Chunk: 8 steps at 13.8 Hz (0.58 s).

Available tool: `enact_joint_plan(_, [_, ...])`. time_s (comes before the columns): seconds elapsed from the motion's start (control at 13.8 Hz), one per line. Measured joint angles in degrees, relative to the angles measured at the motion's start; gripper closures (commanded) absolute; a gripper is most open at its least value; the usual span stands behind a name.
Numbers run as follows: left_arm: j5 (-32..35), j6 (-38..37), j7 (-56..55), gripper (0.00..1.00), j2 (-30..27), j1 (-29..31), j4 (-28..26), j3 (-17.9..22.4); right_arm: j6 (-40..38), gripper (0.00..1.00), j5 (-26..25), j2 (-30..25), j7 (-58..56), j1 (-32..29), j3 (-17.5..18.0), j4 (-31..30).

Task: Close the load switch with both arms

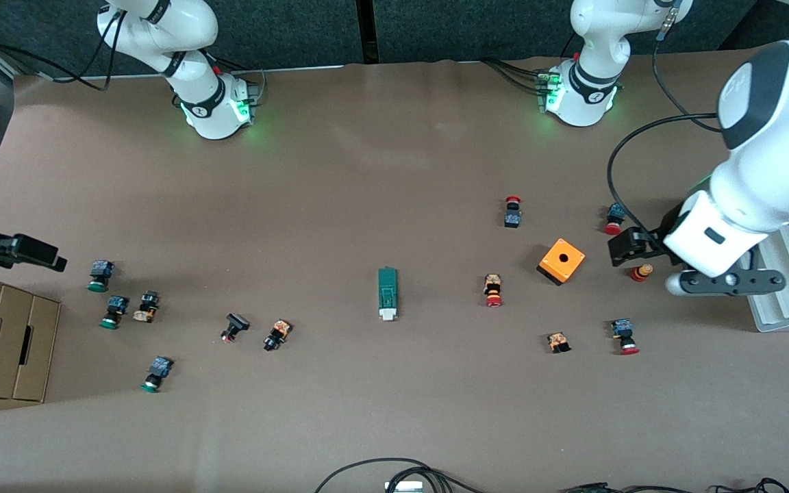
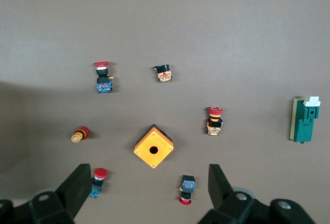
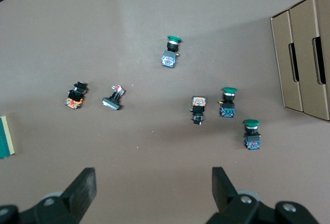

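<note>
Load switch lies untouched mid-table; both my grippers hang wide open and empty.

The narrow dark-green load switch (image 1: 387,293) with its white sliding handle (image 1: 387,313) at the end nearer the front camera looks light, rigid and likely to skid, so I would pin the green body with one gripper and push the handle with the other. Bare table surrounds it. The left gripper (image 2: 148,190) hovers over the orange cube box (image 1: 561,261); the right gripper (image 3: 153,189) hovers near the cardboard boxes (image 1: 4,339).
</note>
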Motion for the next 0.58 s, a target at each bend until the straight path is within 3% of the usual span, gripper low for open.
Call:
enact_joint_plan(0.22, [-3.24, -0.89, 0.9, 0.0, -3.37, -1.29, -2.16, 5.62, -0.17, 0.0, -0.01, -0.89, -0.08, 0.07, 0.33, -0.66])
enact_joint_plan(0.43, [-4.75, 1.02, 8.29, 0.0, -9.59, -8.41, -9.94, 18.53, -0.36, 0.0, -0.97, -0.92, -0.21, 0.1, 0.51, -0.7])
enact_joint_plan(0.58, [-4.78, 4.16, 9.19, 0.0, -14.31, -10.24, -16.24, 20.68, -0.59, 0.0, -2.37, -0.95, -0.21, 0.51, 1.34, -0.7])
